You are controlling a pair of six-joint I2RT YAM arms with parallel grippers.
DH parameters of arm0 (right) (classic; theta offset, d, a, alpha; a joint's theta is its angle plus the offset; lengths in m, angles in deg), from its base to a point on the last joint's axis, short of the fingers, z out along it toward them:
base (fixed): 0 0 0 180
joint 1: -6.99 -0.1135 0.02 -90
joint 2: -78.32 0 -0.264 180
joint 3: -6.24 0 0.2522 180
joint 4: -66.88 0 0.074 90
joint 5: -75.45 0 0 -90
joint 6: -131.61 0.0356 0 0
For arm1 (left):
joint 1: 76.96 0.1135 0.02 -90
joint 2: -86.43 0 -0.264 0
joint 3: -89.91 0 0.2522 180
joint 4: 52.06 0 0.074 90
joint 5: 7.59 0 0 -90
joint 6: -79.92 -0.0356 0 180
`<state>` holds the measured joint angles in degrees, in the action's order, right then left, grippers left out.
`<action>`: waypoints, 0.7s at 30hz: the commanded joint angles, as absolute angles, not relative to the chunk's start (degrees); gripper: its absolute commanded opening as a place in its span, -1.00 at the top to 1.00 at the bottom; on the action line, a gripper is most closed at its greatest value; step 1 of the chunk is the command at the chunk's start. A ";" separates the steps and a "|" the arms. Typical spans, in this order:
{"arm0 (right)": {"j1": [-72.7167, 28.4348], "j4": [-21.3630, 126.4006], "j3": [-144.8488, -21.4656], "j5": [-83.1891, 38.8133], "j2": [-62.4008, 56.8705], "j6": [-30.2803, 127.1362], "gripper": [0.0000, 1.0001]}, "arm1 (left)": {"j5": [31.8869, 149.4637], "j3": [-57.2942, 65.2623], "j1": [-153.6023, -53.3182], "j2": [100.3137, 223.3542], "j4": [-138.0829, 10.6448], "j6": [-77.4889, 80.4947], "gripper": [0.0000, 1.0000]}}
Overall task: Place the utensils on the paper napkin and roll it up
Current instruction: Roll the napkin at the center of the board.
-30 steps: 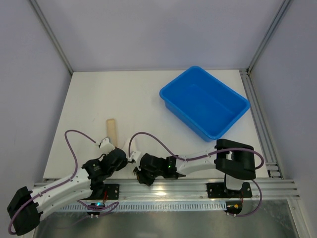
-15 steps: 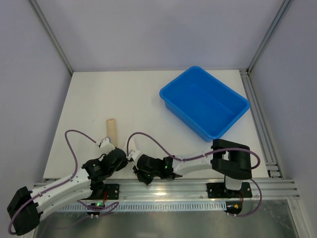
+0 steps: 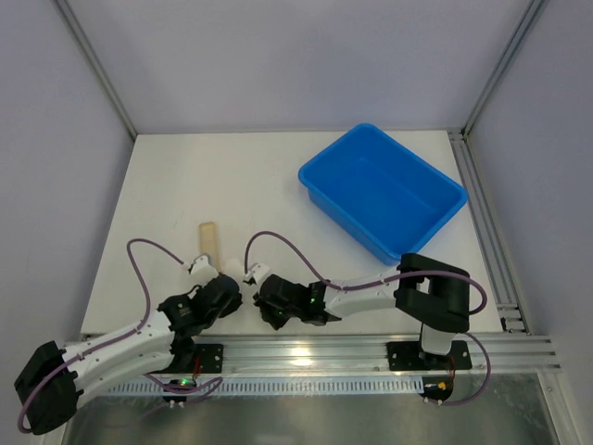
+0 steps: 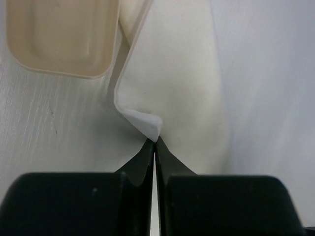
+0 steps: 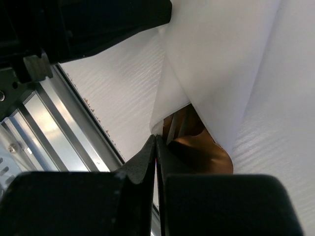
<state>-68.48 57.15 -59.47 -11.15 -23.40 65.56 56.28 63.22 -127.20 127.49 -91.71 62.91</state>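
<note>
In the left wrist view the paper napkin (image 4: 172,73) lies white and partly folded, and my left gripper (image 4: 156,140) is shut on its raised corner. In the right wrist view my right gripper (image 5: 156,137) is shut on the napkin's (image 5: 221,59) lower edge. That edge is folded over the gold-bronze spoon (image 5: 204,150), whose bowl shows under the fold with a second gold piece beside it. In the top view the left gripper (image 3: 227,295) and right gripper (image 3: 262,304) sit close together at the table's near edge. I cannot tell the napkin from the white table there.
A tan beige object (image 3: 209,241) lies just beyond the left gripper and also shows in the left wrist view (image 4: 61,37). A blue bin (image 3: 382,190) stands at the back right. The aluminium rail (image 5: 44,128) runs along the near edge, close to the right gripper.
The right gripper has moved a little away from the near edge. It still grips the napkin.
</note>
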 commanded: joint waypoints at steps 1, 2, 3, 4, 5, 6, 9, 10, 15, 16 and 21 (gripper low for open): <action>-67.72 56.10 -58.41 -7.69 -22.50 64.90 0.93 | 56.49 61.56 -127.41 129.58 -88.42 61.55 1.00; -67.46 56.10 -58.24 -7.69 -22.41 64.82 0.93 | 56.75 61.56 -127.41 130.54 -87.89 61.47 1.00; -67.28 56.19 -57.97 -7.60 -22.32 64.64 0.93 | 57.10 61.56 -127.41 130.98 -87.45 61.29 1.00; -66.93 56.10 -57.80 -7.60 -22.32 64.64 0.93 | 57.28 61.56 -127.41 131.42 -86.31 61.29 1.00; -66.41 56.28 -57.71 -7.86 -22.32 64.73 0.93 | 57.36 61.56 -127.41 132.30 -85.95 61.29 1.00; -66.05 56.37 -57.45 -8.04 -22.23 64.64 0.93 | 57.45 61.48 -127.41 132.65 -85.51 61.20 1.00; -65.88 56.28 -57.18 -8.48 -21.80 63.94 0.93 | 57.72 61.48 -127.50 133.19 -84.81 61.29 1.00; -65.88 56.63 -56.92 -8.48 -21.53 63.76 0.93 | 57.63 61.65 -127.50 133.10 -84.89 61.29 1.00; -65.88 58.30 -55.42 -9.54 -17.58 62.71 0.93 | 57.45 61.83 -127.58 132.05 -85.16 61.47 1.00; -65.88 58.21 -55.42 -9.19 -15.92 62.62 0.93 | 57.37 61.83 -127.50 132.04 -85.07 61.55 1.00; -65.96 56.20 -55.51 -6.20 -11.78 62.53 0.93 | 57.80 61.83 -127.50 133.27 -82.79 61.38 1.00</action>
